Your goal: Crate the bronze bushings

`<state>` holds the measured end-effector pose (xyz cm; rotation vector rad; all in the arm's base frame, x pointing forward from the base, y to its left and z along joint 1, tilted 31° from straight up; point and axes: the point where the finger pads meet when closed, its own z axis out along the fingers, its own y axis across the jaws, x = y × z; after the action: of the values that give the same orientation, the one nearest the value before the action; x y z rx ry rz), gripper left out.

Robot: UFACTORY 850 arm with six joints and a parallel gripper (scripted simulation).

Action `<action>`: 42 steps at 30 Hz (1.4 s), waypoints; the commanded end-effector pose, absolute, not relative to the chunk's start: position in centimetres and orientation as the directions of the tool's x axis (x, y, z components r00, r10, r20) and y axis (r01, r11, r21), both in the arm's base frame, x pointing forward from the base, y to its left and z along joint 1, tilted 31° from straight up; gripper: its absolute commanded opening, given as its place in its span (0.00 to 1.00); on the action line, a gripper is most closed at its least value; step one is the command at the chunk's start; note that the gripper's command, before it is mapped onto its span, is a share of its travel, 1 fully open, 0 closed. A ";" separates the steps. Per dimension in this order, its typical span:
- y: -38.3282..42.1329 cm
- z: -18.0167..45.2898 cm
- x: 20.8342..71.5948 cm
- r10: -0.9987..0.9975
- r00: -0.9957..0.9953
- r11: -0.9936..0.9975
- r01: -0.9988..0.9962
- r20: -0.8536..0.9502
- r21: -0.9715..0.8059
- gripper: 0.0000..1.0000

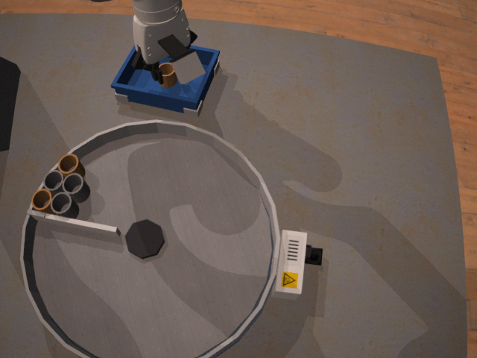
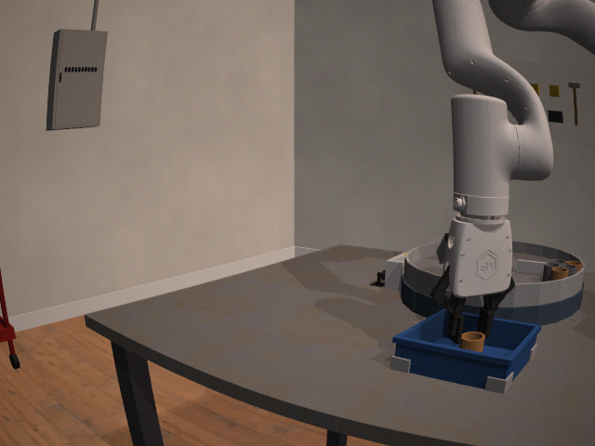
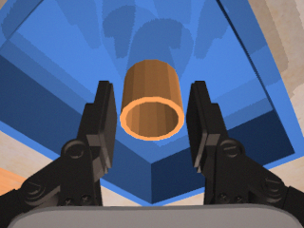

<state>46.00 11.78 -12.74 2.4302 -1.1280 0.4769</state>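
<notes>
A bronze bushing (image 1: 168,75) stands upright on the floor of the blue crate (image 1: 192,90); it also shows in the side view (image 2: 471,340) and the wrist view (image 3: 152,109). My gripper (image 3: 151,99) reaches down into the crate with a finger on each side of this bushing. It is open, and a small gap shows on both sides. On the turning table (image 1: 148,239), two bronze bushings (image 1: 69,163) (image 1: 41,199) and three steel bushings (image 1: 53,180) (image 1: 72,183) (image 1: 61,203) cluster at the left rim.
A grey guide bar (image 1: 77,223) lies just below the cluster and points at the black hub (image 1: 144,238). A white control box (image 1: 291,262) sits at the table's right rim. A dark object (image 1: 7,104) lies at the left edge.
</notes>
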 end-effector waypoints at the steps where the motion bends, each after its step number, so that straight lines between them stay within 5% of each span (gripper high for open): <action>1: 11.8 -12.7 46.1 -0.637 0.612 -0.585 -0.780 0.469 0.224 0.48; 42: 16.0 -5.7 45.0 -0.637 0.612 -0.585 -0.780 0.469 0.224 0.48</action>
<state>44.96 15.87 -5.81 2.4302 -1.1279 0.4772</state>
